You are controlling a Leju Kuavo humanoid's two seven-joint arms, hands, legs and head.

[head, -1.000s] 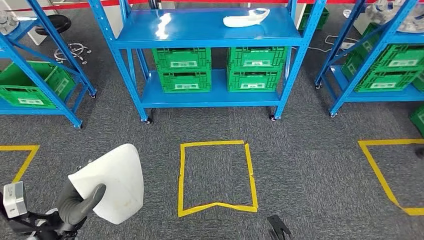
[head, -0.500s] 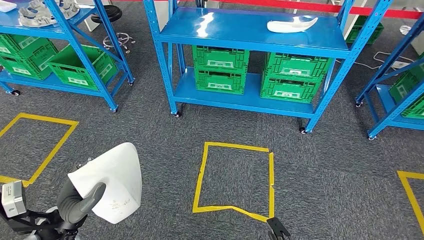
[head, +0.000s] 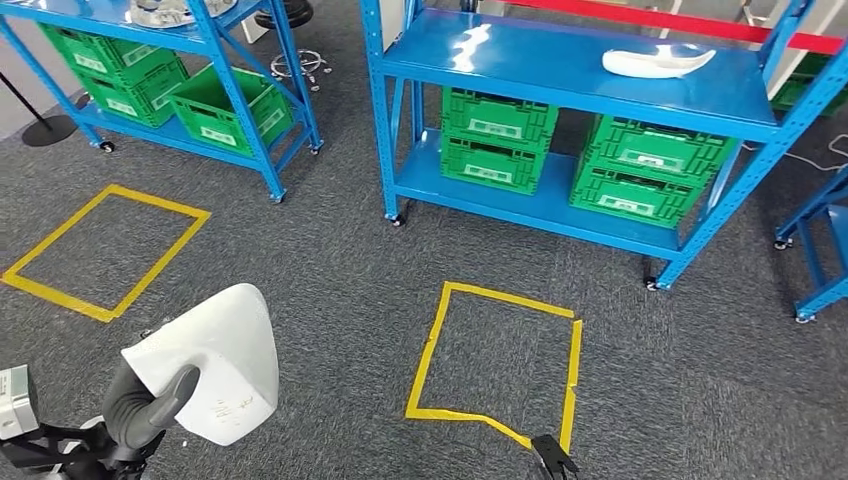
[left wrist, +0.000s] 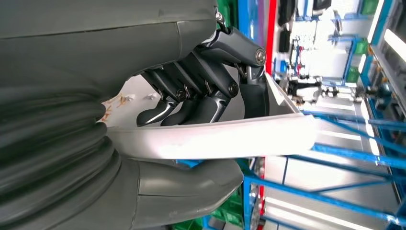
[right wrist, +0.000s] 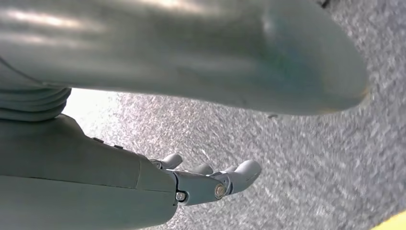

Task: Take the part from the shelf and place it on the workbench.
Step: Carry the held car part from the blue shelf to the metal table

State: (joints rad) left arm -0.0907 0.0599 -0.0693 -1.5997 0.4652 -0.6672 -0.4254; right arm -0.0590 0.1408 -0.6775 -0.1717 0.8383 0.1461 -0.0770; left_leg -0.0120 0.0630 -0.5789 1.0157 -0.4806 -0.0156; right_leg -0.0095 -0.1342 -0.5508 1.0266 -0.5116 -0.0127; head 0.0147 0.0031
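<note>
The left hand (head: 140,405) held the white part (head: 215,365) low at the robot's left side, above the grey carpet (head: 300,300); the thick grey thumb lay across the part's near face. In the left wrist view the same hand (left wrist: 201,96) clamped the part (left wrist: 215,139) by its edge, dark fingers (left wrist: 210,103) on one side and the thumb on the other. The right hand (right wrist: 210,184) hung over the carpet with nothing in it, fingers extended and slightly apart as far as the blurred view let one judge; its dark fingertips also showed in the head view (head: 553,458). A yellow tape square (head: 497,362) marked the floor ahead. Beyond it stood a blue shelf (head: 570,75), with another white part (head: 655,61) near the right end of its top board and green crates (head: 560,150) on the lower board.
</note>
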